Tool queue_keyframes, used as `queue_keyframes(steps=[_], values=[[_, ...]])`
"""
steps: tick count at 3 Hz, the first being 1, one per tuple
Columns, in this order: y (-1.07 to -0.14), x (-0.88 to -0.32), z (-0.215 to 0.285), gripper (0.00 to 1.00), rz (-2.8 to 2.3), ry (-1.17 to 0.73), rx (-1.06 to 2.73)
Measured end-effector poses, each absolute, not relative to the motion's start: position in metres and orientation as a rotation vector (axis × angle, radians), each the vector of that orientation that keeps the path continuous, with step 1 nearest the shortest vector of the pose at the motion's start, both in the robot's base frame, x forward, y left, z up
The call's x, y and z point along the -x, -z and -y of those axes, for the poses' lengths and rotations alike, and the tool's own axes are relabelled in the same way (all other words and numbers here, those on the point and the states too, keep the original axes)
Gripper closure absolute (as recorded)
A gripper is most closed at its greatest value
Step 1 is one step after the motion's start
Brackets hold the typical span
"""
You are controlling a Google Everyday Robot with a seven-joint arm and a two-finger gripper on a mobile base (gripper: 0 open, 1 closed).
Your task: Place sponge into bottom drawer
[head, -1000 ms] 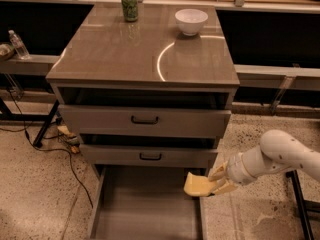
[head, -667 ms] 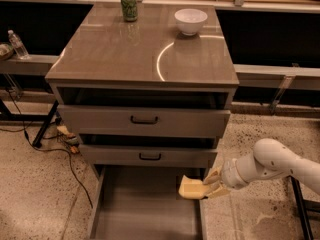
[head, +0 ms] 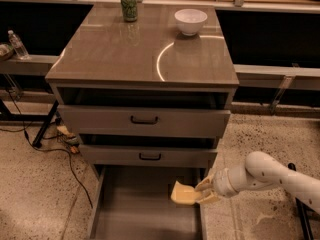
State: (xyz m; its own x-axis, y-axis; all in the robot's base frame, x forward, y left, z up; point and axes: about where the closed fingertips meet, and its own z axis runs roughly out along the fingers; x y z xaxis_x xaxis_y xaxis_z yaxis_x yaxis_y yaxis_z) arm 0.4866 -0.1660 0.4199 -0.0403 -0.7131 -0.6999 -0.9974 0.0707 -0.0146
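Note:
The pale yellow sponge (head: 183, 193) is held in my gripper (head: 202, 191), which reaches in from the right on a white arm (head: 262, 171). The gripper is shut on the sponge's right end. The sponge hangs above the right side of the open bottom drawer (head: 135, 209), a long grey tray pulled out under the two upper drawers. The sponge sits just inside the drawer's right wall, a little above the floor.
The cabinet top (head: 145, 49) carries a green can (head: 129, 4) and a white bowl (head: 190, 21). The two upper drawers (head: 145, 120) stand slightly pulled out. Cables (head: 60, 144) lie on the speckled floor at the left. A water bottle (head: 18, 44) stands at far left.
My gripper has carried the sponge leftward and slightly down, from beside the drawer's right wall to over the drawer's right side.

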Motion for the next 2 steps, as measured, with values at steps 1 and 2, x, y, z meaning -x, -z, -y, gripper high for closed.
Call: queue_keyframes(steps=[1, 2], values=[[-0.391, -0.481, 0.159, 1.0, -1.753, -0.662, 1.683], [-0.354, -0.479, 0.158, 1.0, -1.729, -0.672, 1.68]])
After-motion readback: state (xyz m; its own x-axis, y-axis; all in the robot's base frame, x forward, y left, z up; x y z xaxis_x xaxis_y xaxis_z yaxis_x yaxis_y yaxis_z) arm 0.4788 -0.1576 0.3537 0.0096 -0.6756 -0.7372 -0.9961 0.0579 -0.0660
